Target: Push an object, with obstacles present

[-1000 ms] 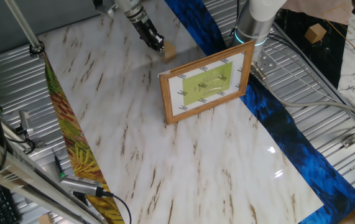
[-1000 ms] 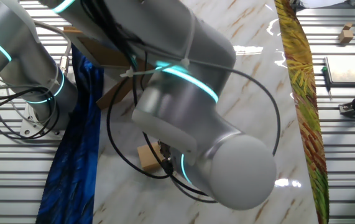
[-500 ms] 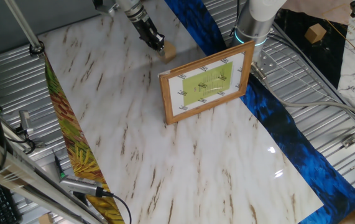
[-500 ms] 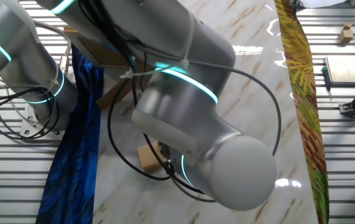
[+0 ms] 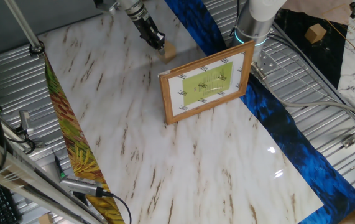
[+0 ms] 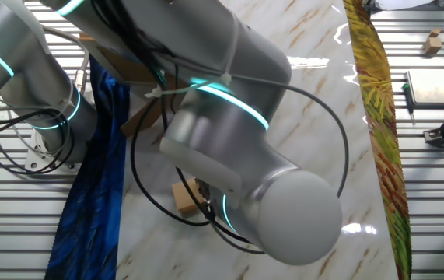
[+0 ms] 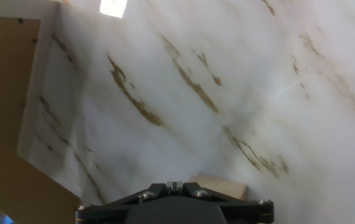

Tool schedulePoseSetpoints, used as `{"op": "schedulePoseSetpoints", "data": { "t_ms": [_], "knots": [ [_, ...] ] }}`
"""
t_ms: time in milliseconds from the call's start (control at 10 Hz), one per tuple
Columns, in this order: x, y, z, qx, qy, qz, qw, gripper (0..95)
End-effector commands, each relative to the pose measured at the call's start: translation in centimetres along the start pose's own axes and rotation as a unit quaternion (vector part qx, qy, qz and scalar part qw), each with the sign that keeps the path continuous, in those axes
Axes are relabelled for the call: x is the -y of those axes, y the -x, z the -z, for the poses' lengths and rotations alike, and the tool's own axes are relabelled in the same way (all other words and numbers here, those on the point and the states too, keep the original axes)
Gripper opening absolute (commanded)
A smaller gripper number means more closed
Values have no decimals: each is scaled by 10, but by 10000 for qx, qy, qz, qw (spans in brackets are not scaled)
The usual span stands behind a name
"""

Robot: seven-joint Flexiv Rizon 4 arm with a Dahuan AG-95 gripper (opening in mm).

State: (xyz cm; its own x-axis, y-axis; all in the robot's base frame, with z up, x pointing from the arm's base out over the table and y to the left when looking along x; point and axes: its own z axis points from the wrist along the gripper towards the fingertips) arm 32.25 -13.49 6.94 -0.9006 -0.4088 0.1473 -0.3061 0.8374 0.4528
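Here the marble table (image 5: 133, 143) fills the scene, with a blue cloth (image 5: 276, 118) along one edge. A wooden picture frame (image 5: 207, 86) stands upright near the middle. Behind it, close to the cloth, the gripper (image 5: 159, 45) sits right against a small wooden block (image 5: 170, 53). Whether its fingers are together or apart cannot be told.

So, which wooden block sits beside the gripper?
The block on the marble table, by the gripper; the other block lies beyond the blue cloth.
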Motion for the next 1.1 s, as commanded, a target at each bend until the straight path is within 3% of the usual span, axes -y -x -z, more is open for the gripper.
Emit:
{"op": "schedulePoseSetpoints", "data": {
  "t_ms": [100,200,1100],
  "knots": [
    [-3,5,-2,-19,-16,-46,10000,0],
    [-8,9,-3,-33,-12,-82,10000,0],
    [4,2,-8,-54,5,-3,10000,0]
  ]
}}
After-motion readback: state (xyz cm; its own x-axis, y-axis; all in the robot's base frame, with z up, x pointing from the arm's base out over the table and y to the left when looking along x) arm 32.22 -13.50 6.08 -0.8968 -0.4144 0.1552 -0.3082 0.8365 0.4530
